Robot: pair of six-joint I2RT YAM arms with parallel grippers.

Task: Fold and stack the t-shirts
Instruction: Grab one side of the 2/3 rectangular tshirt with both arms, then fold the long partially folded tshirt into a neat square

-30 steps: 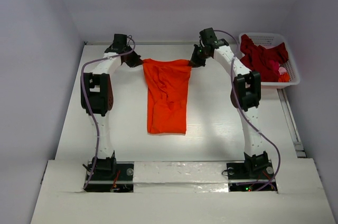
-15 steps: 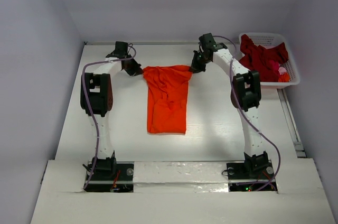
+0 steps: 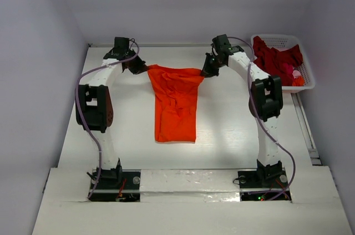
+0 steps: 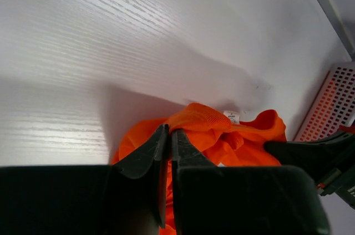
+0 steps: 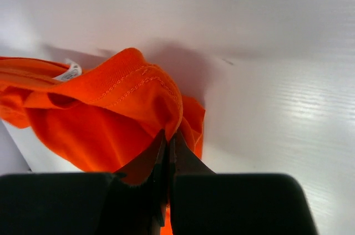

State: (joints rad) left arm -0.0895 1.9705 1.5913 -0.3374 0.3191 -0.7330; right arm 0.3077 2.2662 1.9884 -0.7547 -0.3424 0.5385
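A bright orange t-shirt (image 3: 176, 102) lies lengthwise on the white table, its far edge lifted between both arms. My left gripper (image 3: 145, 69) is shut on the shirt's far left corner (image 4: 191, 121). At the far right corner (image 5: 150, 93), my right gripper (image 3: 203, 73) is pinched shut on the cloth. The white neck label (image 4: 231, 117) shows near the collar in the left wrist view. Dark red t-shirts (image 3: 275, 60) lie crumpled in the white basket (image 3: 307, 82) at the back right.
The white lattice basket's wall (image 4: 331, 107) shows in the left wrist view, just right of the shirt. The back wall stands close behind both grippers. Metal rails run along the table's right edge (image 3: 304, 127).
Both grippers have shifted a little with the shirt's far edge held; the left one moved back and up, pulling the top left corner outward. The near half stayed flat.
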